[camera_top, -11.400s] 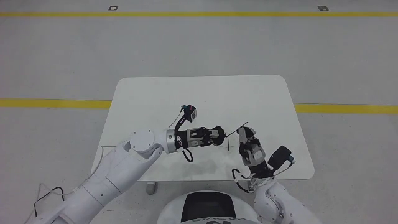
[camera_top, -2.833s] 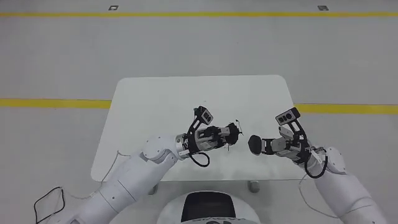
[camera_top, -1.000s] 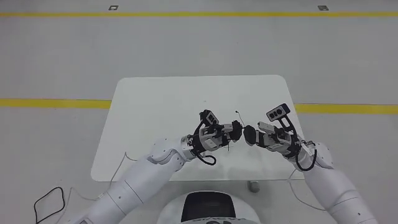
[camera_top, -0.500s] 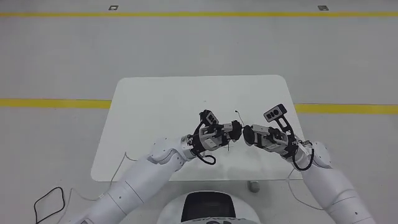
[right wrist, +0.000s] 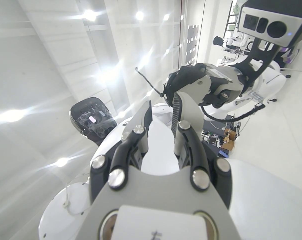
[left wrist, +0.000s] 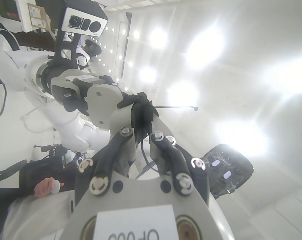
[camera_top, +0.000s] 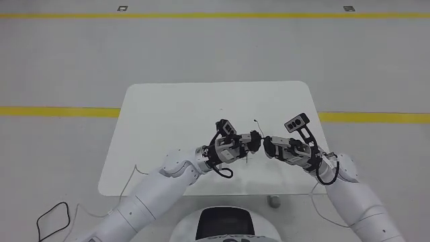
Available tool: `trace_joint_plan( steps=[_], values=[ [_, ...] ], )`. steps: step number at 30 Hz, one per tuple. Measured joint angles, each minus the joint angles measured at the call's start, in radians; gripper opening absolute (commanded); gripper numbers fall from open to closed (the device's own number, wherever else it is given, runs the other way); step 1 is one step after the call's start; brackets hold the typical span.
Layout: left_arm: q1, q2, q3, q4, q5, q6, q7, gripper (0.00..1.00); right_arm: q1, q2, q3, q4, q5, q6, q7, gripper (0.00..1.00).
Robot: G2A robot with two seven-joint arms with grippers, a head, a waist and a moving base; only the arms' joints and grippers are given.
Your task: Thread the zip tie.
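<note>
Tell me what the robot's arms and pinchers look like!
The left arm and right arm are smooth white shells. The left gripper and right gripper are grey with black links and silver bolts. Each wrist carries a black camera and looping black cable.

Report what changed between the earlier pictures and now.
The right gripper swung out sideways, then closed in on the left gripper, jaws open. The left gripper shifted slightly farther across the table. The zip tie stayed clamped in the left jaws.
</note>
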Motion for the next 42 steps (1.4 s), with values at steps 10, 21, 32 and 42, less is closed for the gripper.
trace_joint_plan(
  steps=[10,21,32,42],
  values=[
    [0.003,-0.004,-0.002,0.003,0.007,0.012,-0.011,0.0,0.001,-0.007,0.002,0.002,-0.012,0.008,0.0,0.15],
    [0.004,-0.007,-0.008,0.005,0.012,0.021,-0.017,0.0,-0.001,-0.014,0.008,0.003,-0.023,0.017,-0.003,0.07],
    [0.008,-0.011,-0.014,0.007,0.016,0.021,-0.019,0.0,-0.001,-0.02,0.012,0.007,-0.033,0.029,-0.004,0.0],
    [0.01,-0.013,-0.016,0.009,0.013,0.022,-0.021,0.0,0.0,-0.024,0.017,0.019,-0.046,0.047,-0.005,0.0]
  ],
)
